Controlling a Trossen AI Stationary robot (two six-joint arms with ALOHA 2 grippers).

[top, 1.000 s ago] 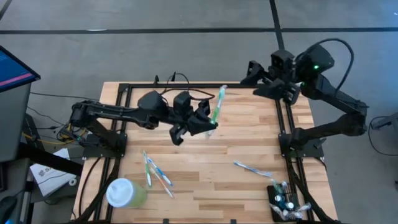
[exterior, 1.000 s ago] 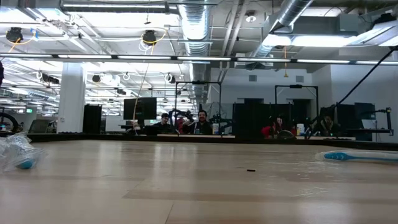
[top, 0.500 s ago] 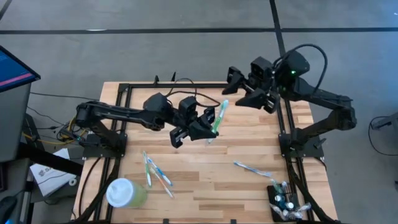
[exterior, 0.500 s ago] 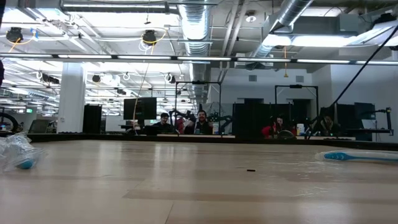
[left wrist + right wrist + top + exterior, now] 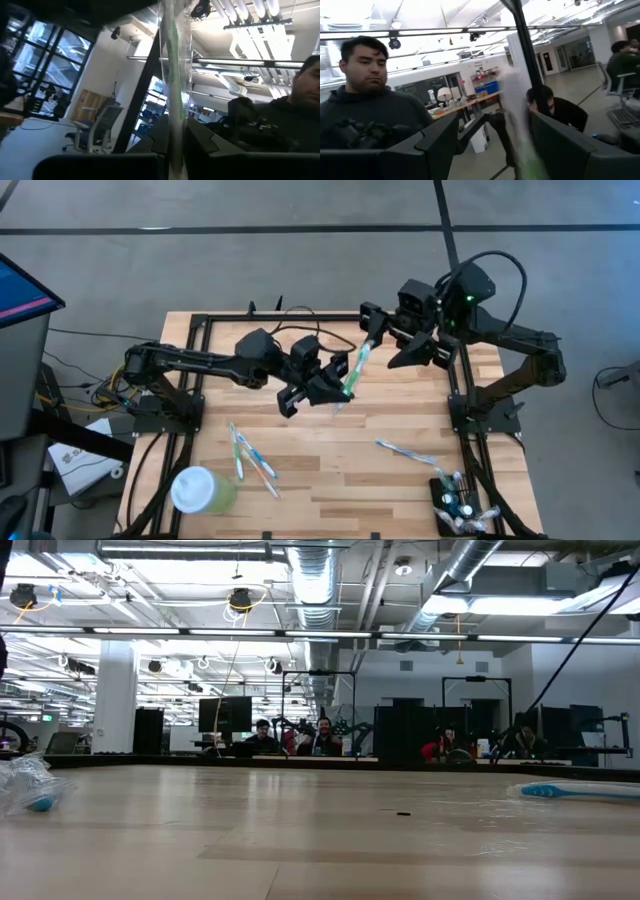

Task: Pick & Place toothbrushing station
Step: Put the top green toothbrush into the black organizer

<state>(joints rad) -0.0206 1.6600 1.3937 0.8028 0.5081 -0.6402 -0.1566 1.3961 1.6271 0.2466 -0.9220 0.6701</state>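
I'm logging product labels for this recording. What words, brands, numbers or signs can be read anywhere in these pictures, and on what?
None can be read.
Wrapped green toothbrush, held by the shut left gripper: wrapper shows no legible print.
Pale green cup: no label visible.
Toothbrushing station: markings too small to read.
Wall sign in the right wrist view: blurred, unreadable.

No legible text, label, brand, number or sign anywhere: a small wall notice in the right wrist view is too blurred to read, and the wrapped toothbrushes show no readable print.
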